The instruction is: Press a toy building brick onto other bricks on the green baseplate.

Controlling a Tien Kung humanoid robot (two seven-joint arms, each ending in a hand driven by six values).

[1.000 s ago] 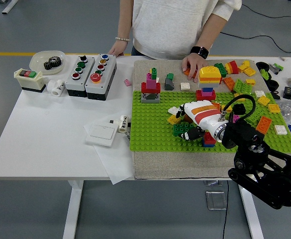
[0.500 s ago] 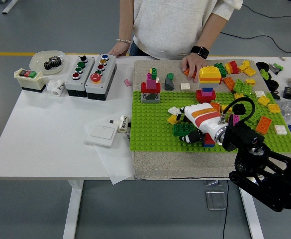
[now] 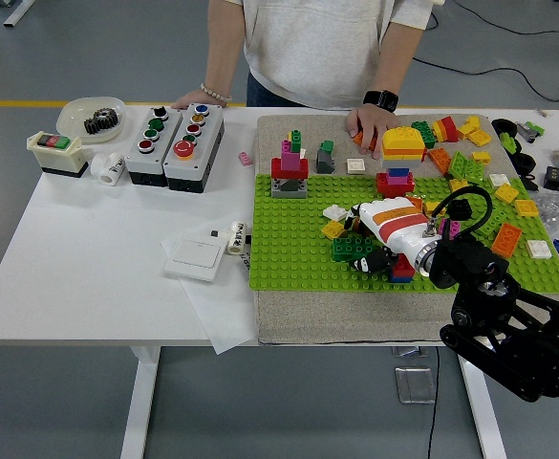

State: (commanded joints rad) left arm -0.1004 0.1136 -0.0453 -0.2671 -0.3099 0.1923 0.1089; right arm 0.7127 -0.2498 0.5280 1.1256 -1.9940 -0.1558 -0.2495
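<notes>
So the right hand [image 3: 379, 232] is down flat-ish on the green baseplate [image 3: 289, 253], near the middle of its front half; fingers curl down over a dark green brick [image 3: 354, 249] that sits on the plate's studs, though I can't tell if they actually pinch it or just press on it; a small red and blue stack [image 3: 402, 268] stands right by the wrist; a yellow brick [image 3: 333, 229] lies just left of the fingers; at the bench's far edge a person rests one hand [image 3: 370, 122] beside a yellow block [image 3: 403, 142] and the other hand [image 3: 195, 98] near the button boxes [image 3: 174, 134]
</notes>
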